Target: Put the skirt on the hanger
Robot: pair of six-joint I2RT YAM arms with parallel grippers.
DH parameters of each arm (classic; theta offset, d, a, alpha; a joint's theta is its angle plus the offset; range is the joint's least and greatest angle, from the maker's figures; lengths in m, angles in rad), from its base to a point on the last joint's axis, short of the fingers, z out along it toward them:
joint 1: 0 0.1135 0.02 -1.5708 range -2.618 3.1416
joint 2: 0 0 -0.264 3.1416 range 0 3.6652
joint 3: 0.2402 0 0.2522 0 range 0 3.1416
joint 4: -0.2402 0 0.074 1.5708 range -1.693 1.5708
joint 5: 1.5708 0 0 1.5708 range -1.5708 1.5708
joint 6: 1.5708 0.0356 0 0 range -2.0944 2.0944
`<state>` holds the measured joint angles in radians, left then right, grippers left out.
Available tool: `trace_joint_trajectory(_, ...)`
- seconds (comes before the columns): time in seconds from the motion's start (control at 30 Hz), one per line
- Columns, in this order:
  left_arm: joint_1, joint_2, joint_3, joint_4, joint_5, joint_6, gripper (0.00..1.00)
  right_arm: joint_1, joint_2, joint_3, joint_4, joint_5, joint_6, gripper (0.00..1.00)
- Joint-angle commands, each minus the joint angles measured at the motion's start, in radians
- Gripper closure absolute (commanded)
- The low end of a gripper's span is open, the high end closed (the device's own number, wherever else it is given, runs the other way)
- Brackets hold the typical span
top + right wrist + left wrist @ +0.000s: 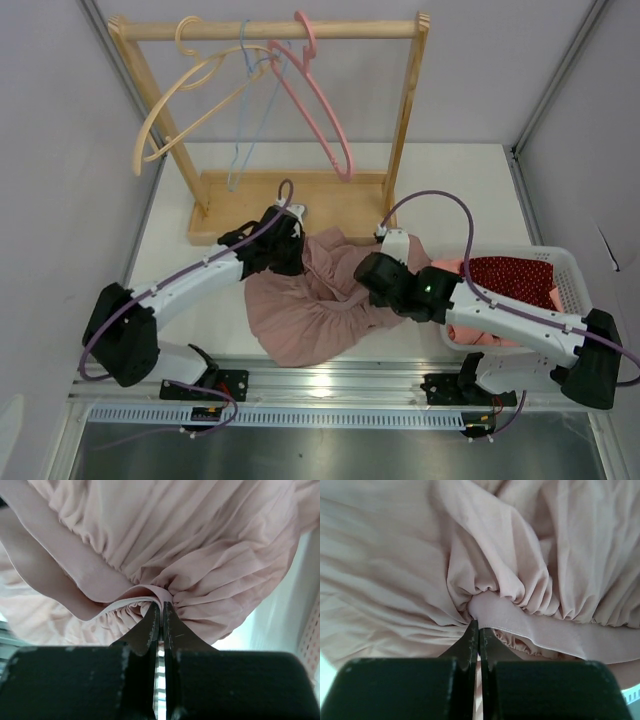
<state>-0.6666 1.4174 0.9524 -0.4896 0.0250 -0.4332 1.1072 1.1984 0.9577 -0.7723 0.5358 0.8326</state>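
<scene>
Bunched near desk (450, 180) front edge: dusty-pink gathered fabric skirt (305, 315). Left gripper (479, 626) pinched tight on its elastic waistband (535, 629); right gripper (161, 608) likewise clamped there, cloth draped between.

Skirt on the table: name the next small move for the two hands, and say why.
Probably lift both hands together. The left hand and right hand are each shut on the waistband of the skirt, yet the cloth lies heaped on the table, well short of the pink hanger.
</scene>
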Motion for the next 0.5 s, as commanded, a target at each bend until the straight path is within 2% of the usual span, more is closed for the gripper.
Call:
trace_joint_trajectory(0.0,0.062,-0.148,0.083,-0.061,-0.08,0.022,1.0,-0.065,-0.022,0.139,0.007,0.041,-0.123,1.0)
trace_joint_trajectory(0.13,0.159,-0.261,0.153,-0.127,-0.076,0.036,1.0,-0.171,0.013,0.317,0.016,0.021,-0.274,1.0)
trace_joint_trajectory(0.17,0.171,-0.28,0.225,-0.142,-0.082,0.042,1.0,-0.19,0.039,0.358,0.013,0.015,-0.3,1.0)
trace_joint_trajectory(0.37,0.239,-0.301,0.46,-0.26,-0.108,0.062,1.0,-0.322,0.137,0.683,0.028,-0.045,-0.49,1.0)
trace_joint_trajectory(0.47,0.243,-0.298,0.566,-0.3,-0.114,0.062,1.0,-0.348,0.164,0.771,0.021,-0.065,-0.556,1.0)
